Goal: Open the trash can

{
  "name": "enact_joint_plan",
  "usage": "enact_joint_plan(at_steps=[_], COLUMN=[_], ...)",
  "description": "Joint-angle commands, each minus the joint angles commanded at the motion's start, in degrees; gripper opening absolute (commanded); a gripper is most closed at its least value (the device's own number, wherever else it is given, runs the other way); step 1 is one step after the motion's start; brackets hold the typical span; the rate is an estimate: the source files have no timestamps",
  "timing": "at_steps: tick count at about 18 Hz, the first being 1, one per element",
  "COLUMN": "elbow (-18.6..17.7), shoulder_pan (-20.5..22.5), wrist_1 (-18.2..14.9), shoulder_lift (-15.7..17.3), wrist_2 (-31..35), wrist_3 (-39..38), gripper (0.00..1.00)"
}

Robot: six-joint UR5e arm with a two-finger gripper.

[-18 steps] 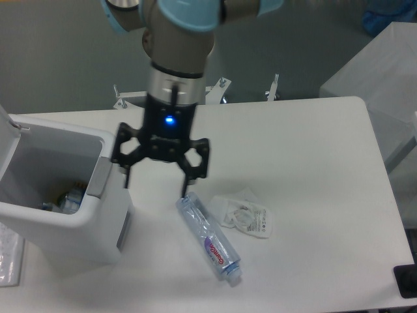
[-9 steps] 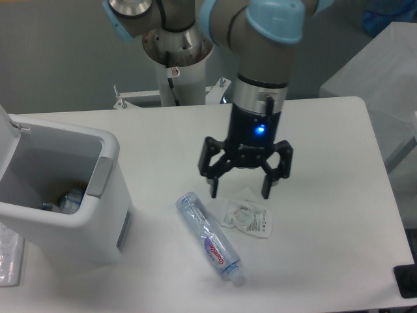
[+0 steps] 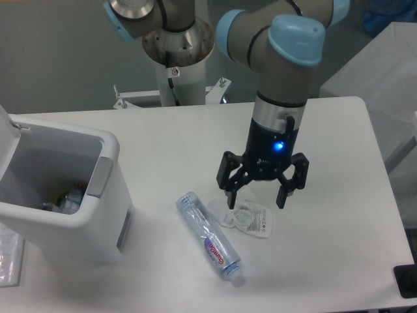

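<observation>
White table point(image 3: 326, 143), bearing all items. Trash can point(image 3: 58, 215) at left edge of table: lid swung up and back, interior exposed, litter visible at the bottom, grey latch on the right rim. Robot arm point(image 3: 287, 72) reaching down over table centre-right. Gripper point(image 3: 255, 201) with blue light lit, jaws spread wide, holding nothing, poised just above crumpled clear wrapper point(image 3: 251, 218). Clear plastic bottle point(image 3: 208, 238) lying on its side, between trash can and wrapper, apart from both.
</observation>
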Motion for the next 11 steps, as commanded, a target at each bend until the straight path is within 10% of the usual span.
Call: enact_joint_plan(at_steps=[11], elbow=[0.52], shoulder_pan=[7.56], wrist_1=[-0.09], shoulder_lift=[-5.01], wrist_2=[7.14], wrist_3=[38.0], gripper=[1.0])
